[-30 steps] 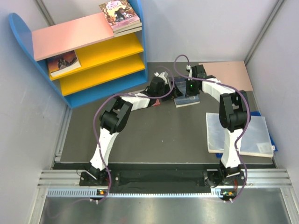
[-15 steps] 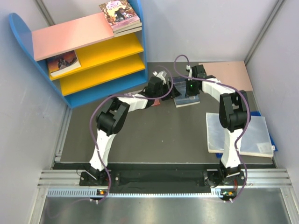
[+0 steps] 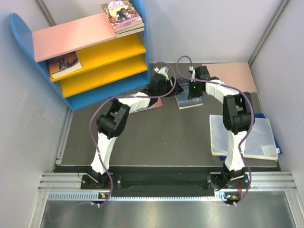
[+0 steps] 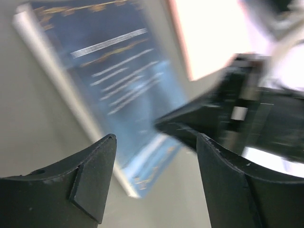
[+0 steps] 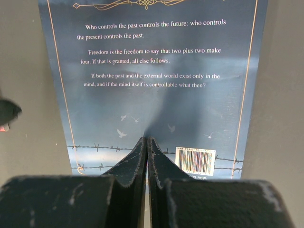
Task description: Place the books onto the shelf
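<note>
The navy blue book (image 3: 190,99) lies flat on the dark floor, back cover up (image 5: 152,71). My right gripper (image 5: 146,140) is shut, its tips resting on that cover near the barcode, with nothing between them. My left gripper (image 4: 154,137) is open just left of the book (image 4: 109,71), nothing between its jaws; its view is blurred. A reddish book edge (image 3: 156,101) shows under my left forearm. The shelf (image 3: 90,52) stands at the back left. Stacked books (image 3: 121,15) lie on its pink top and one book (image 3: 64,64) on the upper yellow board.
A flat pink board (image 3: 232,76) lies at the back right, behind the navy book. A large pale pad (image 3: 242,137) lies on the right, beside my right arm. Grey walls close in the floor on both sides.
My left wrist has risen a little and turned slightly. The right arm and the book have not moved.
</note>
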